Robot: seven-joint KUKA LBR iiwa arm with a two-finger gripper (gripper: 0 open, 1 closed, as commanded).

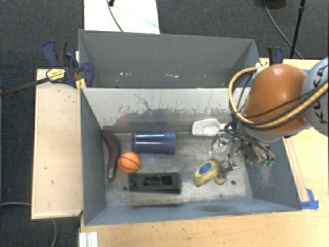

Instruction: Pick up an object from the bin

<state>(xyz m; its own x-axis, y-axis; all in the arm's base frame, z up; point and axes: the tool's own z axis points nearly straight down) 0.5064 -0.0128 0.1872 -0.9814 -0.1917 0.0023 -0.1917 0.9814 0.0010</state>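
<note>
My gripper [229,156] hangs low in the right part of the bin, under the orange wrist cover. Its tip is just above and to the right of a yellow toy with a blue spot [206,173], which lies on the bin floor near the front. The toy's right end sits directly below the gripper; whether they touch I cannot tell. A white lump [205,127] lies just behind the gripper, against the back wall.
A blue cylinder [154,142] lies on its side in the middle. A black rectangular block [154,182] lies at the front, an orange ball [129,162] left of it, and a dark curved purple thing [111,152] along the left wall.
</note>
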